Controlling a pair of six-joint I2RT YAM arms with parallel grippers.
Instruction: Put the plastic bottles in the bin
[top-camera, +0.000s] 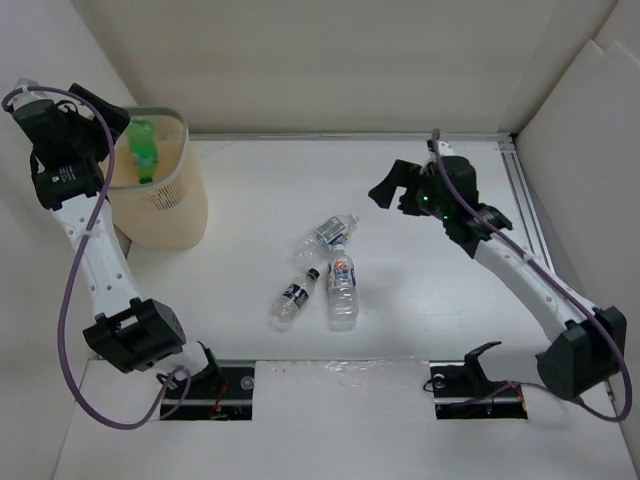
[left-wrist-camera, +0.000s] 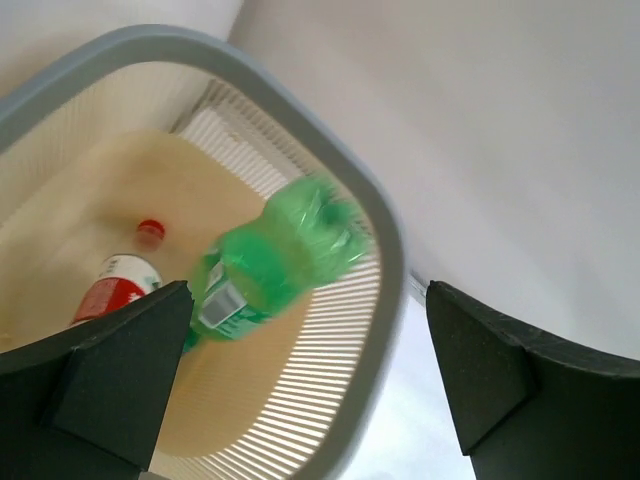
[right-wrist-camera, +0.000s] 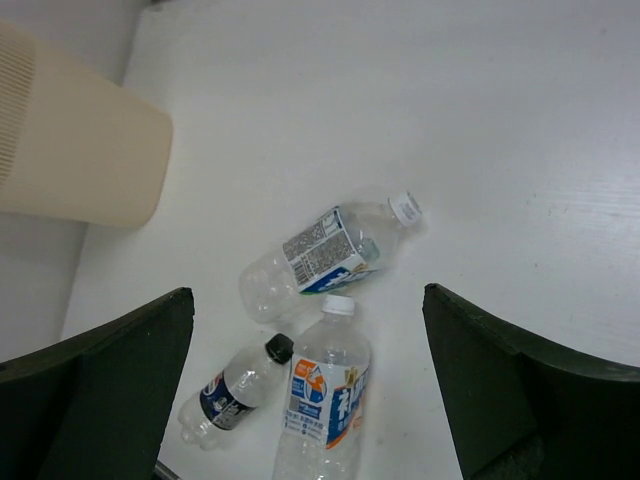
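The beige bin (top-camera: 170, 205) stands at the back left. My left gripper (top-camera: 108, 130) hangs open over its mouth. The green bottle (top-camera: 143, 150) is free of the fingers and blurred inside the grey rim (left-wrist-camera: 385, 260); in the left wrist view the green bottle (left-wrist-camera: 280, 260) is above a red-capped bottle (left-wrist-camera: 120, 285) lying on the bin floor. Three clear bottles lie mid-table: a blue-labelled one (top-camera: 335, 230), a larger blue-and-orange one (top-camera: 343, 285) and a small dark-labelled one (top-camera: 296, 295). My right gripper (top-camera: 393, 190) is open and empty, high above them (right-wrist-camera: 305, 310).
White walls close in the table on the left, back and right. A metal rail (top-camera: 525, 200) runs along the right and back edges. The bin's side shows at the right wrist view's upper left (right-wrist-camera: 80, 150).
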